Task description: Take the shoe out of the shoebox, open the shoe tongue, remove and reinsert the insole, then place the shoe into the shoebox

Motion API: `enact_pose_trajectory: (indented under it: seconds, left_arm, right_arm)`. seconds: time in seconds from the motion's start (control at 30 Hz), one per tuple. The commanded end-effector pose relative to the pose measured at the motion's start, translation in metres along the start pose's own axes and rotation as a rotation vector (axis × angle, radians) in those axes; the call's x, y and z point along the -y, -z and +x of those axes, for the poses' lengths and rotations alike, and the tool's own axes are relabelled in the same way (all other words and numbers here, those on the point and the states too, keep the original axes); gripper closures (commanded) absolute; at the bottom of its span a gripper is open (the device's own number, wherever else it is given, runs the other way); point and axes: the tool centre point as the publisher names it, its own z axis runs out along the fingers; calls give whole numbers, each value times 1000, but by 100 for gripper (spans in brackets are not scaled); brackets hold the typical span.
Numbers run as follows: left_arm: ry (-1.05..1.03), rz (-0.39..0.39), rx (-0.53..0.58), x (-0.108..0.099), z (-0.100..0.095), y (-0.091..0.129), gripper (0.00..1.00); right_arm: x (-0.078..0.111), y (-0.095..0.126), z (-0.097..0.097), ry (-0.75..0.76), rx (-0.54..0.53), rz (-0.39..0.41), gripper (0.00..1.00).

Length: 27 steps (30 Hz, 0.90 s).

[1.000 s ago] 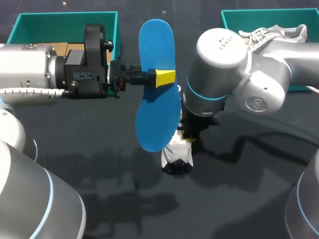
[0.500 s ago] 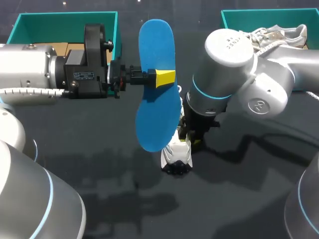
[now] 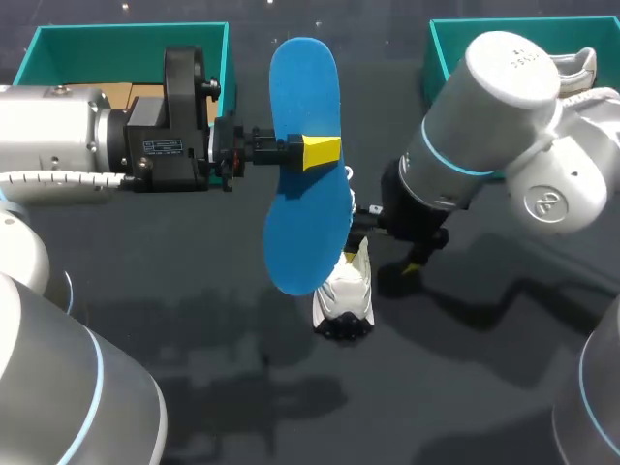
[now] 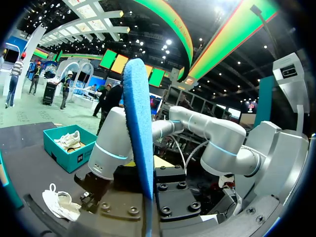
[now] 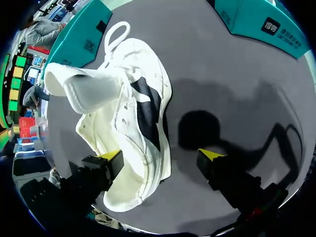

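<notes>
One blue insole [image 3: 308, 184] is held off the table [image 3: 194, 320] over its middle. The left jaws are closed on it at its waist: one yellow tip [image 3: 322, 152] lies across the face that shows, the other is hidden behind. In the left wrist view the insole [image 4: 138, 128] stands edge-on.

There are two shoes. One white shoe [image 3: 344, 295] with a black side panel lies near the middle of the table, its tongue [image 5: 81, 86] pulled up out of the opening. The second shoe [image 3: 581, 63] lies in the teal shoebox [image 3: 446, 44] at the far right corner. A second teal shoebox [image 3: 58, 48] sits at the far left corner.

The right jaws hang wide apart and grip nothing. One tip [image 5: 111, 157] is at the shoe's [image 5: 133, 128] side, whether touching I cannot tell. The other tip [image 5: 210, 154] is over bare table beside the sole.
</notes>
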Motion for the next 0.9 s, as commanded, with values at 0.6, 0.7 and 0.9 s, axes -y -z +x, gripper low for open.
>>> enact_pose_trajectory:
  seconds: [0.6,0.7,0.9]
  left_arm:
    - [0,3,4,0,2,-3,100]
    - [0,3,4,0,2,-3,100]
    - [0,3,4,0,2,-3,100]
  right_arm:
    - [-1,78,-16,-33,-382,25,0]
    - [-1,78,-16,-33,-382,25,0]
    - [-4,85,-11,-20,-421,30,0]
